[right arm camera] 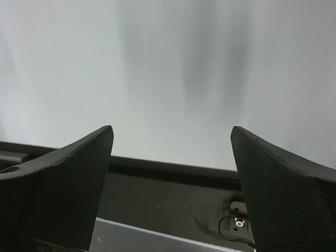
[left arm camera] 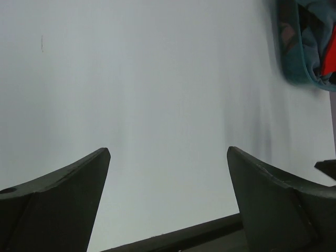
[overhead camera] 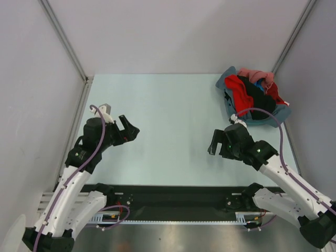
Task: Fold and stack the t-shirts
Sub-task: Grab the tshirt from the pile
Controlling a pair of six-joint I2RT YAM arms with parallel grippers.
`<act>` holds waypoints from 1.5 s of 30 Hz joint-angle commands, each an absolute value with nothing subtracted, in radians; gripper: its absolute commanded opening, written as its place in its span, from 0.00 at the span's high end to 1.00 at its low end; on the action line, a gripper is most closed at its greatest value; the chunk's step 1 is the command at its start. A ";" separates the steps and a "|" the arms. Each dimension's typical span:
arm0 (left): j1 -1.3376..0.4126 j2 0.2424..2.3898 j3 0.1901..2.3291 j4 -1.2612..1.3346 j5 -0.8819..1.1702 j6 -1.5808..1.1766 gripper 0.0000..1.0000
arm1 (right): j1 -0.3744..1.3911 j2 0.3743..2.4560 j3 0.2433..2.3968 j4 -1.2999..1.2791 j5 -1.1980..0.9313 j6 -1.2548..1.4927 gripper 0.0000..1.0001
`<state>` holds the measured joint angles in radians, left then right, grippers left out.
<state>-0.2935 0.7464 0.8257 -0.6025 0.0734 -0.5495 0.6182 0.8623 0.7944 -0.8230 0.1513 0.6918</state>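
Several t-shirts [overhead camera: 251, 93], bright red, black, blue and pink, lie crumpled in a pile in a grey-blue basin [overhead camera: 273, 120] at the back right of the table. A corner of the basin with cloth in it shows in the left wrist view [left arm camera: 299, 68]. My left gripper [overhead camera: 130, 128] is open and empty over the left part of the table; its jaws stand wide apart [left arm camera: 168, 155]. My right gripper [overhead camera: 214, 143] is open and empty near the table's front, in front of the basin; its jaws stand wide apart [right arm camera: 172, 134].
The pale table [overhead camera: 168, 121] is walled by white panels on the left, back and right. A black strip [overhead camera: 173, 197] with the arm bases runs along the near edge; it shows in the right wrist view [right arm camera: 168, 194].
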 commanded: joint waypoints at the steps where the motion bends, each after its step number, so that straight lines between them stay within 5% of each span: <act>1: -0.295 0.681 0.779 -0.588 0.080 -0.558 0.00 | 0.566 0.951 0.942 -0.770 0.178 0.579 0.00; 4: -0.295 0.673 0.747 -0.568 0.150 -0.569 0.00 | 0.456 1.113 1.106 -0.681 0.080 0.488 0.00; 11: -0.295 0.677 0.666 -0.525 0.365 -0.606 0.00 | 0.180 1.488 1.551 -0.649 0.336 0.396 0.00; 21: -0.295 0.583 0.577 -0.468 0.508 -0.634 0.00 | -0.138 1.693 1.649 -0.327 0.400 0.409 0.03; 27: -0.325 0.604 0.600 -0.472 0.474 -0.578 0.00 | -0.159 1.781 1.625 -0.192 0.382 0.327 0.09; 33: -0.371 0.630 0.620 -0.485 0.465 -0.568 0.00 | -0.179 1.796 1.569 -0.085 0.351 0.324 0.32; 37: -0.377 0.640 0.627 -0.488 0.459 -0.561 0.00 | -0.187 1.795 1.566 -0.074 0.347 0.342 0.68; 42: -0.379 0.647 0.614 -0.486 0.460 -0.568 0.00 | -0.189 1.801 1.675 -0.081 0.419 0.295 0.98; 45: -0.379 0.653 0.611 -0.486 0.462 -0.571 0.00 | -0.189 1.787 1.759 -0.100 0.448 0.282 1.00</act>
<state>-0.3710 0.6487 0.5827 -0.5022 0.4629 -0.5896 -0.1829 1.8145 1.6325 -0.1490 0.3798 0.3141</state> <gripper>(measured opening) 0.996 0.039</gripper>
